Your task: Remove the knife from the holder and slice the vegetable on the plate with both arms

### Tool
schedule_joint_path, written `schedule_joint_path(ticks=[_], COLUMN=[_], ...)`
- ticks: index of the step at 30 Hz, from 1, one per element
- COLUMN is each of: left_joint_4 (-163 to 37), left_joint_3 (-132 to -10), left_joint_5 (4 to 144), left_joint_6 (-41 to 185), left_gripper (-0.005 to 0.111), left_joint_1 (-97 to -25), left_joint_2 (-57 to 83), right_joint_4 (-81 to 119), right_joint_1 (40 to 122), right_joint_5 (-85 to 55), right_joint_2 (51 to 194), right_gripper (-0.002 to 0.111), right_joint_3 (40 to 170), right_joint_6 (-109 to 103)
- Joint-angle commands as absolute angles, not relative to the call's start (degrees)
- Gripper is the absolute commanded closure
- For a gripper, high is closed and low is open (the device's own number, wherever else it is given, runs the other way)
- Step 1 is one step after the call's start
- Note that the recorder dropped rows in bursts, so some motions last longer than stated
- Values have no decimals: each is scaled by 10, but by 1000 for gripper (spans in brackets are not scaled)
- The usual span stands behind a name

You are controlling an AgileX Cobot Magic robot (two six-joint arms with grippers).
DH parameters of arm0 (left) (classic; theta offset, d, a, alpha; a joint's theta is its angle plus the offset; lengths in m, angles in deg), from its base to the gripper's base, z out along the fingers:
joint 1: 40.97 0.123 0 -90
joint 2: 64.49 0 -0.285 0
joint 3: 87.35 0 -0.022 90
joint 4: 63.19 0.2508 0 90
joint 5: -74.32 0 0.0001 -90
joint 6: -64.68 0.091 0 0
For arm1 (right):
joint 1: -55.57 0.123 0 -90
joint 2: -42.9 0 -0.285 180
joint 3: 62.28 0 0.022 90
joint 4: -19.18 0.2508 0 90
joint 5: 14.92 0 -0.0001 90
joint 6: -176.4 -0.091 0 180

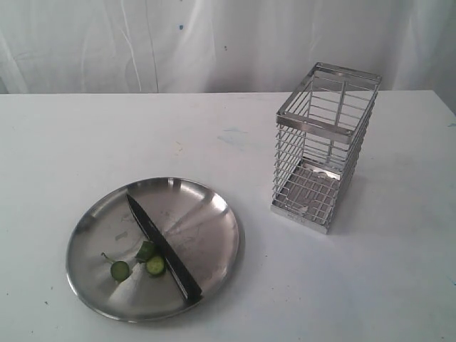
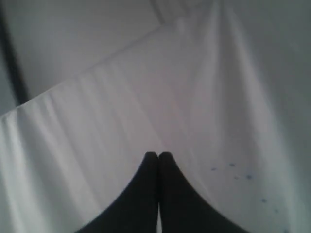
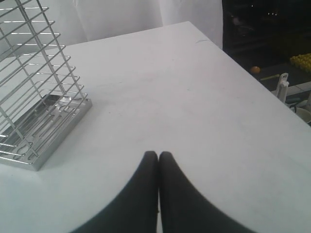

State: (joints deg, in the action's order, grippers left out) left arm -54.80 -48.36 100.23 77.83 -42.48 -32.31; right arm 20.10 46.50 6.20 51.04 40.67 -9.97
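Both claws are sitting clenched on nothing: the left claw [image 2: 159, 156] is facing only blurred white cloth, the right claw [image 3: 158, 155] hovering over the worktop [image 3: 194, 111] beside the holder [image 3: 34, 107], cut off there. Only the exterior view is showing the knife [image 1: 162, 246] lying across the plate [image 1: 206, 214] near the worktop's front-left corner, vegetable [image 1: 146, 251] slices beside it.

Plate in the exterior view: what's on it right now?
On the plate lies the knife, across it from near the far rim to the near rim, with three green vegetable pieces beside the blade. Whatever lies under the blade is hidden.
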Motion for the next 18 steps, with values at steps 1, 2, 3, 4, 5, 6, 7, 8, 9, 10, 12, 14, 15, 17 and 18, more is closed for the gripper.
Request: schedule_joint_path(ticks=[1,2,3,4,5,6,7,8,9,10,12,14,15,17,18], left_joint_4=[-199,-246,-298,-379,-466,-530,-550,-550,-550,-550,-554,-556,-556,-556,-556], left_joint_3=[-463,-437,-419,-396,-375,-359,-340,-319,-298,-276,-234,-189,-171,-129,-108], left_joint_5=[908,854,810,743,668,610,546,504,478,471,484,532,560,622,647], left_joint_6=[396,398,413,440,474,497,505,492,489,489,489,489,489,489,491], left_gripper=[107,107,107,107,107,107,107,107,107,107,107,107,107,107,107], left_joint_1=[-429,-429,-429,-429,-429,-429,-429,-429,-429,-429,-429,-429,-429,-429,-429], left_joint_2=[-327,-327,-328,-334,-342,-354,-369,-386,-400,-418,-450,-483,-495,-520,-531], right_joint_4=[196,196,196,196,196,196,196,196,196,196,196,196,196,196,196], right_joint_1=[464,464,464,464,464,464,464,464,464,464,464,464,464,464,464], right_joint_5=[60,60,60,60,60,60,60,60,60,60,60,60,60,60,60], right_joint_2=[507,507,507,507,507,507,507,507,507,507,507,507,507,507,507], right_gripper=[108,108,108,108,108,108,108,108,108,108,108,108,108,108,108], right_joint_3=[405,405,405,405,405,405,405,405,405,405,405,405,405,405,405], right_joint_6=[-101,-101,-101,-101,-101,-101,-103,-112,-110,-112,-112,-113,-113,-113,-113])
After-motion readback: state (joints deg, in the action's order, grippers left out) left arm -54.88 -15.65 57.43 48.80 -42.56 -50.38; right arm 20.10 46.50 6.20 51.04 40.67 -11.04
